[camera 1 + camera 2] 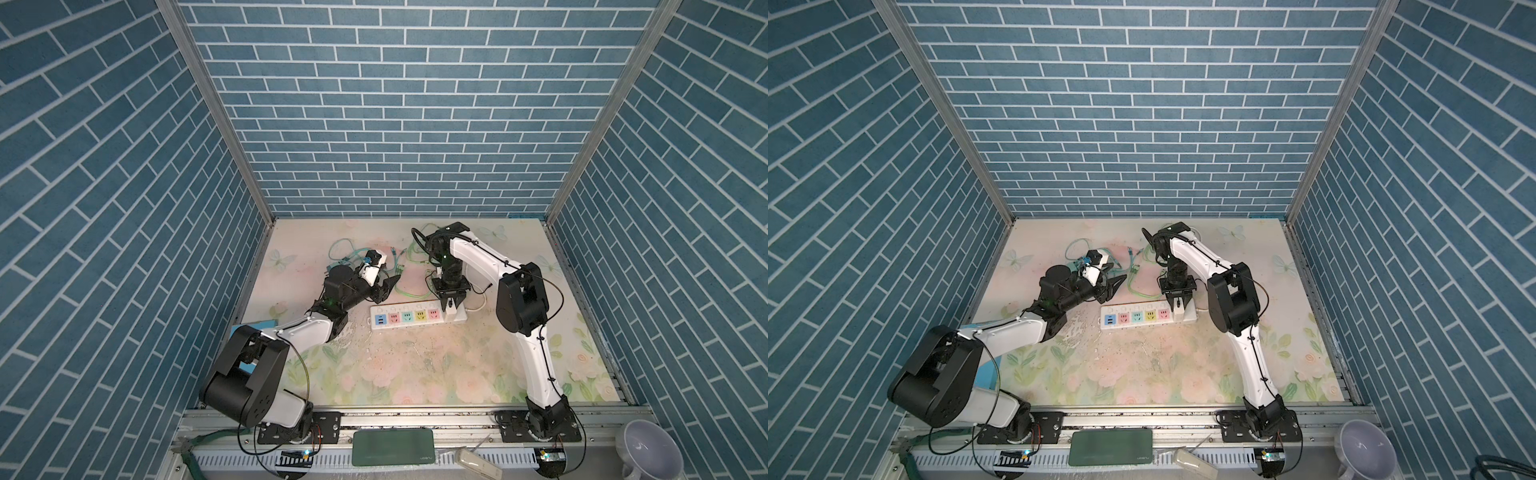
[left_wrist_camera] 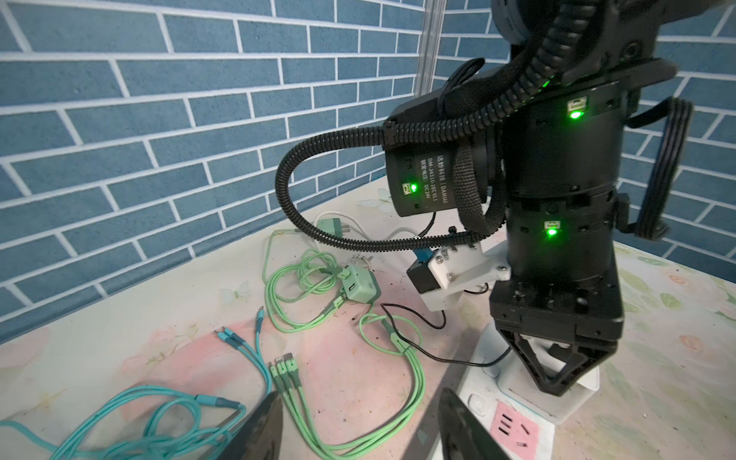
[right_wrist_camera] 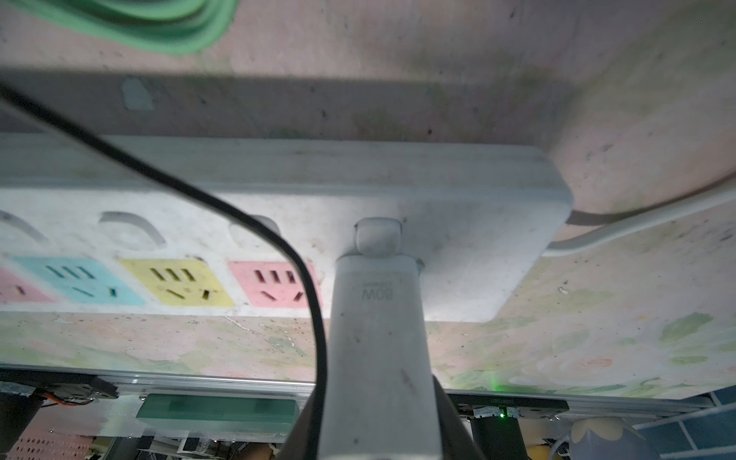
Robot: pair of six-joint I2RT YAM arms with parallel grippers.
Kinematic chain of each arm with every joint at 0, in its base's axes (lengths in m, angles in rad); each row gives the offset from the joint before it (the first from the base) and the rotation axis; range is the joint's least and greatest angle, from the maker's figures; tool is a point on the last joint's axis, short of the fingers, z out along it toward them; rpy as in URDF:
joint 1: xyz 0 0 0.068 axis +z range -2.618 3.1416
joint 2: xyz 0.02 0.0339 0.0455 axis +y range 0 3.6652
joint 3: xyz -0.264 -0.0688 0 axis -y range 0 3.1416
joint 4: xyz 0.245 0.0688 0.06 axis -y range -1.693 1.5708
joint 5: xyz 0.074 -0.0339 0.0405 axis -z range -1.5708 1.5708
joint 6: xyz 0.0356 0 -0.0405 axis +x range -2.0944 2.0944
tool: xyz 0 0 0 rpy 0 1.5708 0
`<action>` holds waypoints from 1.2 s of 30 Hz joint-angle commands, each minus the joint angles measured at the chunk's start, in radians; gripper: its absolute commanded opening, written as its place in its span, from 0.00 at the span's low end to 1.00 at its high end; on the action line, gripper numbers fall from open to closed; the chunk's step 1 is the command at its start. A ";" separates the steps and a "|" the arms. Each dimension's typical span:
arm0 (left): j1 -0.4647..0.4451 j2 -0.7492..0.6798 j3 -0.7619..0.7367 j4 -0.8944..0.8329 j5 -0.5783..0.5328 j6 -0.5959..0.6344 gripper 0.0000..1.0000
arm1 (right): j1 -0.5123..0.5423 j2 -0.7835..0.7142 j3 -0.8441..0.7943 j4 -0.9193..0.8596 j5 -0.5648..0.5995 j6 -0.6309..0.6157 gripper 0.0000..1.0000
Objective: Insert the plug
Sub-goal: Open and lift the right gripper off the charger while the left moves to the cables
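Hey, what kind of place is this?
Probably a robot test cell, not a real room: brick-print wall panels on an aluminium frame, two arms bolted to a rail, and a power strip on a flowery tabletop.

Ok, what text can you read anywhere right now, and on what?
"60W": white charger, upside down in the right wrist view; smaller print above it blurred.
"DAMIAO", "DM-J4310-2EC V1.1", "DC-24V": right arm's motor housing.
Logo on green pad: too small to read.
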 commanded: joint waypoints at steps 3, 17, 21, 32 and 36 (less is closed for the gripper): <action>0.008 -0.024 0.051 -0.141 -0.097 -0.032 0.64 | 0.008 0.080 -0.044 0.170 0.027 -0.010 0.33; 0.009 -0.066 0.080 -0.295 -0.283 -0.034 0.66 | 0.005 -0.100 -0.015 0.235 0.051 -0.020 0.58; 0.009 -0.065 0.117 -0.357 -0.357 -0.035 0.67 | -0.002 -0.168 -0.070 0.257 0.062 -0.024 0.64; 0.032 0.069 0.295 -0.564 -0.428 -0.034 0.73 | -0.062 -0.401 -0.329 0.398 0.087 -0.021 0.68; 0.029 0.170 0.407 -0.601 -0.380 -0.049 0.81 | -0.099 -0.464 -0.359 0.465 0.105 -0.025 0.68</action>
